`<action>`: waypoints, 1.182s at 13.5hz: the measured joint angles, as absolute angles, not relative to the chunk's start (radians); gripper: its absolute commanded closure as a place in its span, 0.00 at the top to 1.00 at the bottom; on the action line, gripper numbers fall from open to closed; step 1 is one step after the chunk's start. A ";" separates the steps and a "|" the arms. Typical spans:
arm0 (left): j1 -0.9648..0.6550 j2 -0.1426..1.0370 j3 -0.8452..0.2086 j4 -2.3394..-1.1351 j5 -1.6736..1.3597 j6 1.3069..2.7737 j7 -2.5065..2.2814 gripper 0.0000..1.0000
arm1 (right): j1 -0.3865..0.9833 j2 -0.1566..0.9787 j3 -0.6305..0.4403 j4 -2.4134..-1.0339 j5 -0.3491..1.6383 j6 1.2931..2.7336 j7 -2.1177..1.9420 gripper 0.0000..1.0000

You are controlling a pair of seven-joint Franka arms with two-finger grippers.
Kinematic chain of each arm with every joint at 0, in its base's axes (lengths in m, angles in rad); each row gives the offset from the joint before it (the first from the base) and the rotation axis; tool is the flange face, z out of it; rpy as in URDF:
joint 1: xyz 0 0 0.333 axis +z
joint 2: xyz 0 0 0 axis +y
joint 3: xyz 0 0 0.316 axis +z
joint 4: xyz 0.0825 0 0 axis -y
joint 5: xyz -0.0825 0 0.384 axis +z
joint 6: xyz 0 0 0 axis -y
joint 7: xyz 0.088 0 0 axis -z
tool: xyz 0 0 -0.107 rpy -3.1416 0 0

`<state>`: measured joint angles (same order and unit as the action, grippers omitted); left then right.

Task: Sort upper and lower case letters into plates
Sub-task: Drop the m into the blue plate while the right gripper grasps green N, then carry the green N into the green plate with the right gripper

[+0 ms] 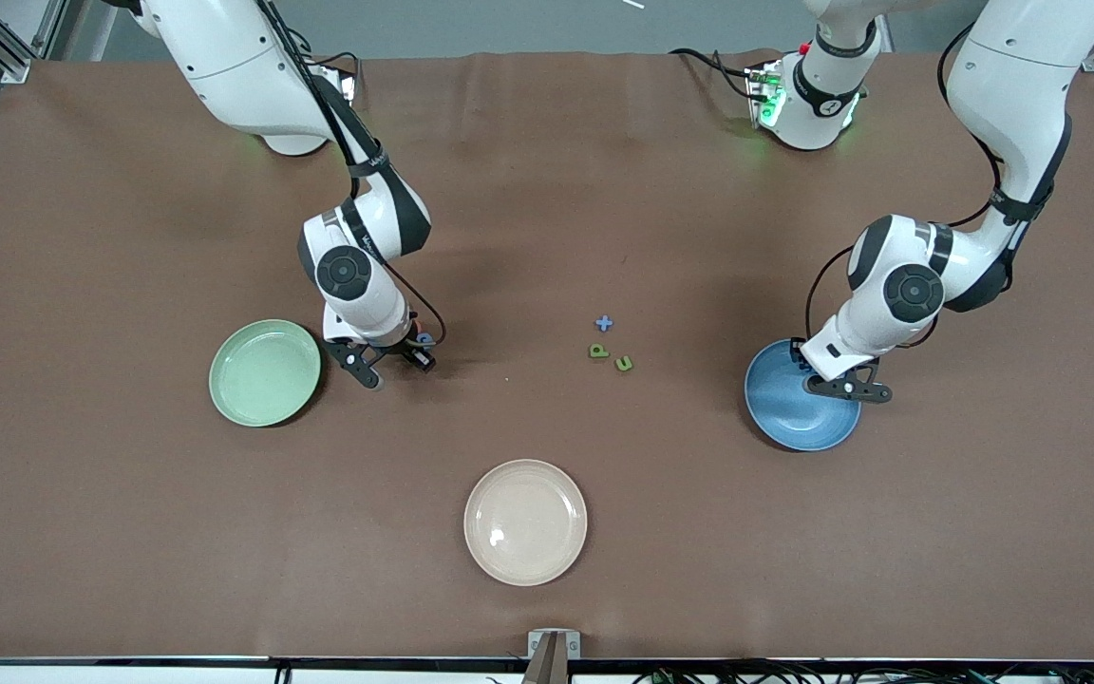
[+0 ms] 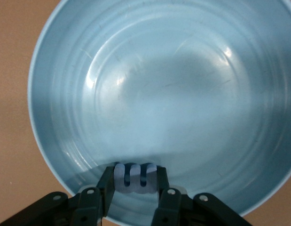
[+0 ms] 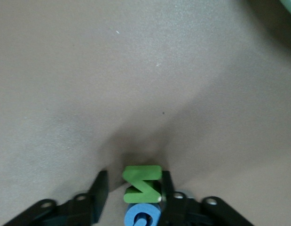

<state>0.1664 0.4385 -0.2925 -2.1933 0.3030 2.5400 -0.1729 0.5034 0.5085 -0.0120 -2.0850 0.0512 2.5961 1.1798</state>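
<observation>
My left gripper [image 1: 846,388] is over the blue plate [image 1: 799,410] and is shut on a pale blue letter m [image 2: 135,179], held upright between its fingertips above the plate's inner wall [image 2: 150,94]. My right gripper [image 1: 390,363] is low over the table beside the pale green plate [image 1: 265,371]. It is open around a green N [image 3: 143,184], which touches one finger while the other finger [image 3: 101,188] stands apart. A blue round letter [image 3: 143,216] lies right by the N. A blue t [image 1: 604,323], a green p [image 1: 598,351] and a green u [image 1: 623,363] lie mid-table.
A cream-white plate [image 1: 525,522] sits nearer the front camera than the three loose letters. The brown table cover [image 1: 547,190] runs under everything. The three plates hold no letters that I can see.
</observation>
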 measured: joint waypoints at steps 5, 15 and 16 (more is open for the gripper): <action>0.168 0.439 -0.293 -2.188 0.305 2.550 -0.173 1.00 | 0.502 0.505 -0.019 -2.075 0.051 2.562 1.180 0.00; 0.131 0.377 -0.491 -1.993 0.306 2.309 -0.523 1.00 | 0.134 0.287 -0.040 -2.045 0.051 2.195 0.567 0.00; 0.097 0.389 -0.500 -1.979 0.306 2.309 -0.590 1.00 | 0.096 0.283 -0.040 -2.058 0.051 2.194 0.517 0.00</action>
<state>0.0966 0.3891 -0.4998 -1.9785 0.3058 2.3091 -0.5903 0.0963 0.2826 -0.0396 -2.0580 0.0512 2.1937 0.5168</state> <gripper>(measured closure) 0.000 0.656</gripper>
